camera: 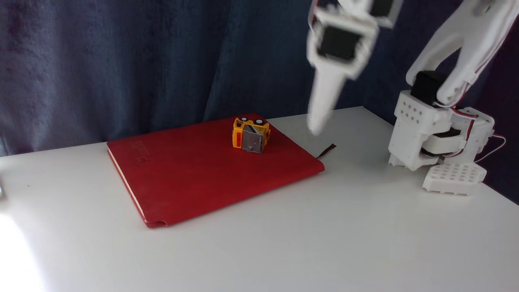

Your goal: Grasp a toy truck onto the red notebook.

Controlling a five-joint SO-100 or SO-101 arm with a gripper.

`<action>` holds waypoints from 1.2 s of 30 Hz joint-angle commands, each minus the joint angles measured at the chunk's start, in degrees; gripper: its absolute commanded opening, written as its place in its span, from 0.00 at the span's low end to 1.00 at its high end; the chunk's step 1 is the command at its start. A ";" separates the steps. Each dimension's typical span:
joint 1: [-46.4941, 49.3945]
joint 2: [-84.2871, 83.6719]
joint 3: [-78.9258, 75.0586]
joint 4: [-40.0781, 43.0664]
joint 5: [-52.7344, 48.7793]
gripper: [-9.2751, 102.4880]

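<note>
**Ana:** Gripper (315,126) first: in the fixed view it is a motion-blurred white wedge hanging above the white table (284,243), its tip just off the right-hand corner of the red notebook (194,174). It carries nothing. Whether the jaws are parted or closed, I cannot tell; the blur merges them into one shape.

**Ben:** And the toy truck (250,135)?

**Ana:** It sits on the notebook, near the far right corner of the cover. It looks tipped over rather than on its wheels: two black-and-white wheels show at the top, and a grey panel faces the camera. So I judge the placing as done, though the truck has not landed upright.

**Ben:** How does it lie from the gripper?

**Ana:** To the left in this view and slightly lower, near but clearly apart. The truck is so stubby that its long axis is hard to read; it seems to run roughly left to right across the cover.

**Ben:** The arm's pose?

**Ana:** Its base (438,138) stands on the table at the right. The upper link rises out of frame, and the wrist comes back down from the top edge with the gripper pointing almost straight down, leaning slightly. The notebook's ribbon bookmark (327,151) lies on the table just below the tip.
</note>
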 commanded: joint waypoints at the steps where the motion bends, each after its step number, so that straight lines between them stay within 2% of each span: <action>1: -8.61 2.20 9.84 -8.09 5.63 0.12; 8: -13.97 -2.90 19.51 -25.22 12.66 0.08; 19: -14.59 15.73 34.80 -36.56 20.21 0.08; 23: -12.66 20.04 38.67 -39.99 25.75 0.08; 26: -9.32 25.40 42.36 -41.57 28.65 0.08; 30: -5.80 40.78 51.59 -41.92 30.32 0.08; 36: -4.31 65.39 60.47 -31.90 32.52 0.08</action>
